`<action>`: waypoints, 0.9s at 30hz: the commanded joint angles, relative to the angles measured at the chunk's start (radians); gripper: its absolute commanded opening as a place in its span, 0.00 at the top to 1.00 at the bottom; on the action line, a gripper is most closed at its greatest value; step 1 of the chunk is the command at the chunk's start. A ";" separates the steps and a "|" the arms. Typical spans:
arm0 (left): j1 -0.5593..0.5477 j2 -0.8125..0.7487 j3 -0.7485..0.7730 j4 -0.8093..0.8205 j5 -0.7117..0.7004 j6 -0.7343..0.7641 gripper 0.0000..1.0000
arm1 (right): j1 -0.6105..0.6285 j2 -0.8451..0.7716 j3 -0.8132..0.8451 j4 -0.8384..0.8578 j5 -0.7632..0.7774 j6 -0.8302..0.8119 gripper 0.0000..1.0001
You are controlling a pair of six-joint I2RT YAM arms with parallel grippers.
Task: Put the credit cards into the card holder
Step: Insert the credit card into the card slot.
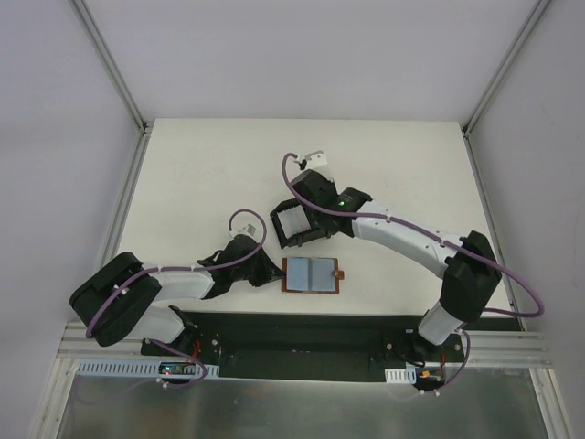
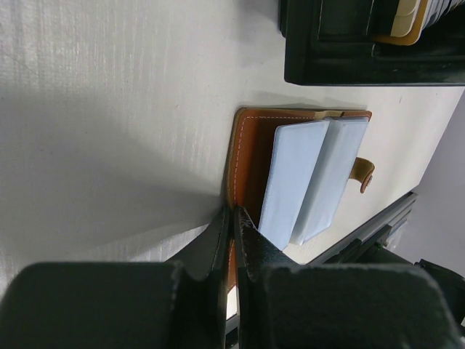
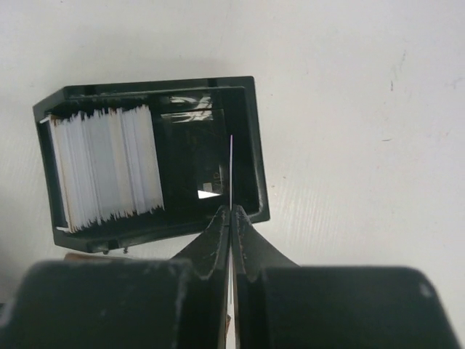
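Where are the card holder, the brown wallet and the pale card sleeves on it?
card holder point(image 3: 254, 153): right wrist view, right wall.
brown wallet point(image 2: 247, 160): left wrist view, bare leather edge.
pale card sleeves: left wrist view, one sleeve's face.

Robot lab cell, white table point(image 1: 210, 174), grey walls point(image 1: 302, 55), aluminium frame point(image 1: 110, 64)

A brown wallet point(image 2: 247, 163) lay open on the white table point(image 2: 109, 109), near its front edge, strap tab pointing right.

Brown wallet point(image 1: 311, 291) laid open on white table point(image 1: 201, 174), pale blue card sleeves point(image 1: 311, 273) held inside, left gripper point(image 1: 271, 273) placed at its 9 o'clock edge, black card holder point(image 1: 294, 224) at 11 o'clock, overhung by right gripper point(image 1: 313, 222).
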State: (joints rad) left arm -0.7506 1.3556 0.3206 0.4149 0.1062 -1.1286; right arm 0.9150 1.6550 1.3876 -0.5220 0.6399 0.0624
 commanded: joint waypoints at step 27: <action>-0.006 0.051 -0.109 -0.015 0.030 -0.040 1.00 | -0.024 -0.468 -0.889 0.737 -0.621 0.582 1.00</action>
State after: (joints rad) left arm -0.7509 1.3594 0.2653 0.5068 0.1318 -1.1683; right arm 0.8982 1.2026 0.5453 0.0154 0.0456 0.5537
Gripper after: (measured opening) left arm 0.006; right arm 0.008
